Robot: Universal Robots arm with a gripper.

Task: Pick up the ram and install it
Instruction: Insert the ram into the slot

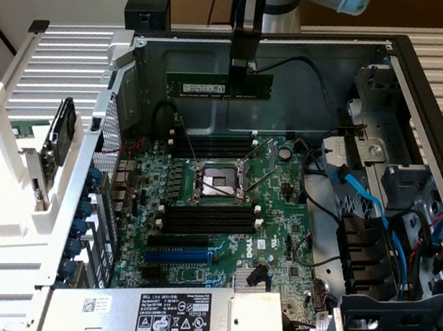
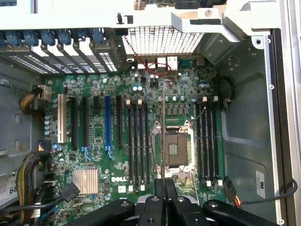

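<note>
Long thin green ram [image 1: 207,86], white label, level on edge, gripped toward 1 end by end effector [image 1: 241,77], above motherboard [image 1: 279,222]

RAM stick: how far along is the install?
Done: pickup. The gripper is shut on the RAM stick, which is off every surface. In hand: the stick hangs above the motherboard, over the processor socket. Left: seating it; the black memory slots on both sides of the socket are all bare.
</note>
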